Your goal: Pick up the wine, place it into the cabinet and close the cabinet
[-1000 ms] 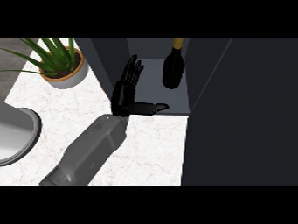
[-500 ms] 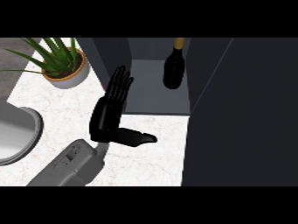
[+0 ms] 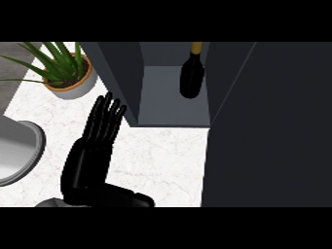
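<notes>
The wine bottle, dark with a golden neck, stands inside the open cabinet at the top middle. Nothing holds it. My left hand is low on the counter, in front of and left of the cabinet. Its fingers are straight and point up toward the cabinet's left panel, and the thumb sticks out to the right. It holds nothing and is apart from the bottle. The cabinet's wide dark door stands open and fills the right side. My right hand does not show.
A potted green plant stands at the upper left beside the cabinet. A grey round vessel lies at the left edge, close to my left hand. White marble counter lies between the hand and the door.
My left hand has drawn back from the cabinet's opening toward the lower edge. Its forearm has almost left the view. The bottle stays in the cabinet.
</notes>
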